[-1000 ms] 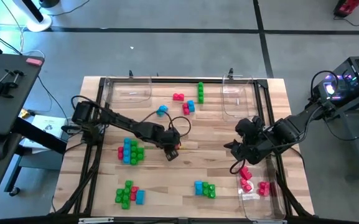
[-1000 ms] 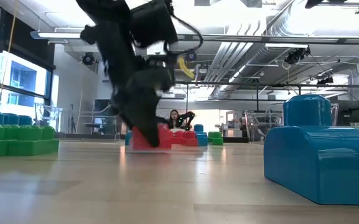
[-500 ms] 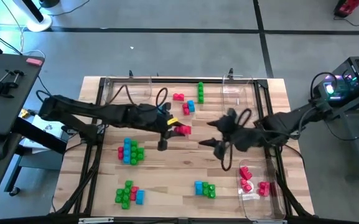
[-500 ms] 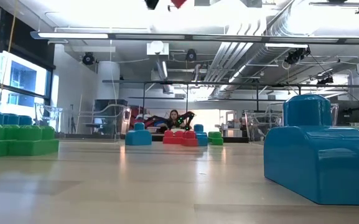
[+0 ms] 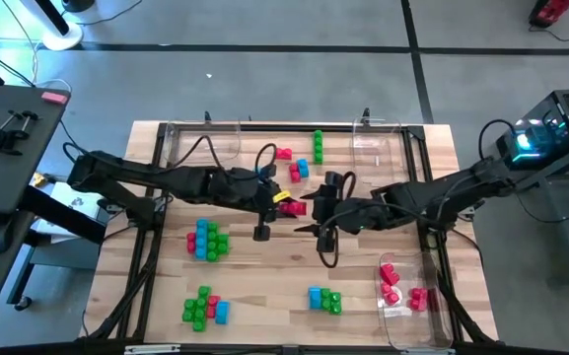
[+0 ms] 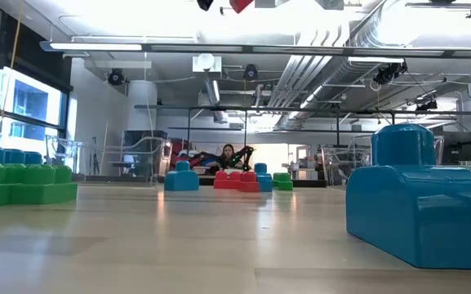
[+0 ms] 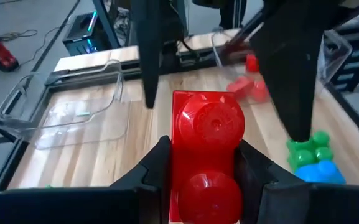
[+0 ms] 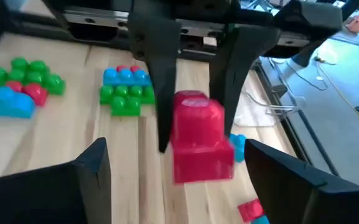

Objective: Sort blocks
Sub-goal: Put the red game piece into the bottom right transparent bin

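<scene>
The bench [image 5: 294,247] has a light wood top with dark metal rails along its sides. It stands on a grey floor [image 5: 264,69] marked with dark lines.

In the middle of the bench, up in the air, the left pincer [image 5: 282,202] squeezes a red block [image 5: 295,208] between its two fingers. The right pincer [image 5: 316,209] faces that red block from the other side, and its fingers are spread wide, one on each side of the block, not touching it that I can see.

Other blocks lie in little heaps around the red block. A red, blue and green heap [image 5: 206,240] sits near the left arm. Another heap [image 5: 205,308] lies at the front corner on the left arm's side. A blue and green pair [image 5: 324,299] lies near the front edge. Some red, blue and green blocks [image 5: 300,158] lie toward the back of the bench.

A clear tray [image 5: 405,296] at the front corner on the right arm's side holds red blocks [image 5: 392,281]. Two more clear trays [image 5: 205,143] sit along the back edge of the bench.

From the height of the bench top, the room behind is big and bright. It has white pipes and long lights on the ceiling [image 6: 300,57] and a window [image 6: 23,106] at one side. A person [image 6: 228,153] is far away at the back of the room.
</scene>
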Controlling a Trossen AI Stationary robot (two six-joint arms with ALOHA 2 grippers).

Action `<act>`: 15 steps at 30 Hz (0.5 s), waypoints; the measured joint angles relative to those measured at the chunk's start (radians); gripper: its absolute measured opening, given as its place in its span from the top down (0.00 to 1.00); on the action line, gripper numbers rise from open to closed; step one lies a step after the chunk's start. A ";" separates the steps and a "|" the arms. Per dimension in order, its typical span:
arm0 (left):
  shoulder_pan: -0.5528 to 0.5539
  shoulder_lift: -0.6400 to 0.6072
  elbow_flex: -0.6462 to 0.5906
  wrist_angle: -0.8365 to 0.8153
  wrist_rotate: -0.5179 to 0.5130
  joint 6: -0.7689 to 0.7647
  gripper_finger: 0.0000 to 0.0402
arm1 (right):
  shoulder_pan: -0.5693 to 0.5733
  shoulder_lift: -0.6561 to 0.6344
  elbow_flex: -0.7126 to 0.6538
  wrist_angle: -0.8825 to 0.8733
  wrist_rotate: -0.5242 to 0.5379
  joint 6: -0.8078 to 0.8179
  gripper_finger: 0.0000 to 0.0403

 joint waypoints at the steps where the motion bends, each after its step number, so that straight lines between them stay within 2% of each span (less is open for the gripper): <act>1: -0.003 0.001 -0.001 -0.005 0.000 0.011 0.78 | -0.004 0.005 0.000 -0.001 0.002 -0.007 0.43; 15: -0.017 -0.002 -0.001 -0.001 0.010 0.072 0.78 | -0.035 0.005 0.000 -0.003 -0.035 -0.028 0.88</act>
